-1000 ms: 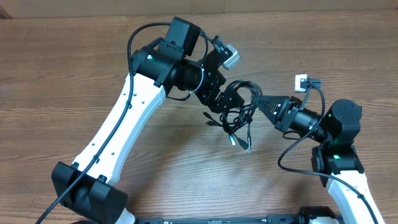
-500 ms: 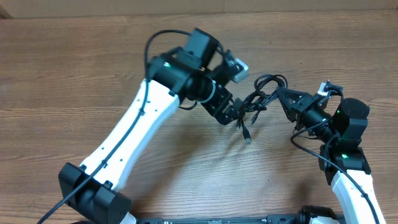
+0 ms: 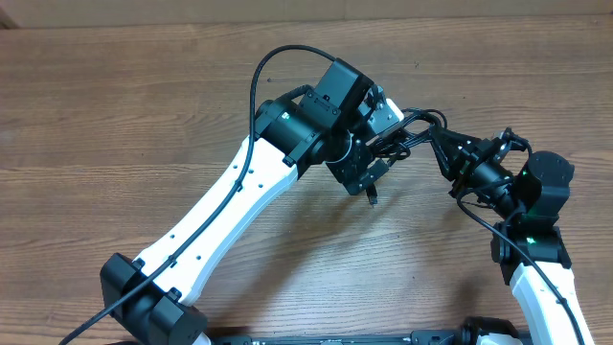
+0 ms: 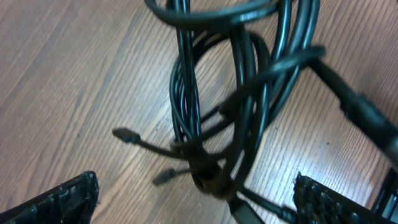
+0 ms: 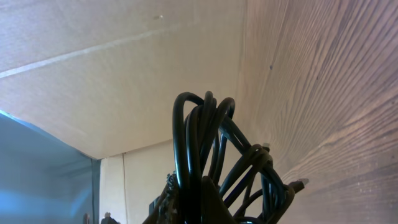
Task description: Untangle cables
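The cables [image 3: 414, 127] are a tangled bundle of thin black cords held off the wooden table [image 3: 115, 105]. My right gripper [image 3: 441, 146] is shut on the bundle's right side. In the right wrist view the loops [image 5: 208, 134] rise out of its shut fingers [image 5: 202, 208]. My left gripper [image 3: 369, 171] is at the bundle's left end, open. In the left wrist view its fingertips [image 4: 68, 198] stand wide apart, with the knotted strands [image 4: 208, 168] hanging between them and not clamped. Two small plug tips [image 4: 124, 134] stick out to the left.
One plug end [image 3: 372, 198] dangles below the left gripper. A tan wall [image 3: 287, 11] runs along the table's far edge. The left arm's white link [image 3: 220, 220] crosses the table's middle, and the right arm's base [image 3: 536, 259] stands at the right front.
The right gripper has moved toward the far right with the bundle, which is now bunched tighter between the grippers. The dangling plug ends hang shorter.
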Robot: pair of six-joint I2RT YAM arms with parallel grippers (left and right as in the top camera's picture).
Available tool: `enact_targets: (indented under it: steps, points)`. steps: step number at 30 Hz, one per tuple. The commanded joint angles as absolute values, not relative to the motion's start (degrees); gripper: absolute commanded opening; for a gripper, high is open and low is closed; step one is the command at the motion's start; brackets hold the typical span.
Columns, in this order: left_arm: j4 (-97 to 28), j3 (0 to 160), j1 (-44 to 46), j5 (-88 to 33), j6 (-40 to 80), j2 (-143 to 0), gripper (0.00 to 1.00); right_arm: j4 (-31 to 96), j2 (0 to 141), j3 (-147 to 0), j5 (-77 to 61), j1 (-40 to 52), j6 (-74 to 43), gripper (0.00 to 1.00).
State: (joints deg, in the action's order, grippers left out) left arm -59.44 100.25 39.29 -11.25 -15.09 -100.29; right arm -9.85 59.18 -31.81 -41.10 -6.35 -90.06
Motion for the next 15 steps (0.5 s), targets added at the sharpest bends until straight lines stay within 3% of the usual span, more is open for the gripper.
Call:
enact_targets:
  steps: [1,4,7,9,13,15]
  points:
    - [-58.0,101.3,39.4,-12.2,-16.3,-99.9,1.0,-10.7,59.0,-33.2,-43.5,-6.5,-92.2,0.04]
    - [-56.7,101.2,39.4,-14.6,-16.3,-100.0,0.92,-10.6,59.0,-33.2,-43.8,-6.5,-92.2,0.04]
    - [-55.9,101.0,39.4,-15.1,-16.3,-100.0,0.69,-10.7,59.0,-33.2,-43.9,-6.5,-92.2,0.04]
    - [-55.8,100.7,39.4,-15.1,-16.3,-100.0,0.45,-10.7,59.0,-33.2,-44.2,-6.5,-92.2,0.04]
    - [-55.6,99.9,39.4,-15.1,-16.3,-100.0,0.21,-10.7,59.0,-33.2,-44.7,-6.5,-92.2,0.04]
    - [-55.4,99.5,39.4,-15.1,-16.3,-100.0,0.16,-10.7,59.0,-33.2,-44.8,-6.5,-92.2,0.04]
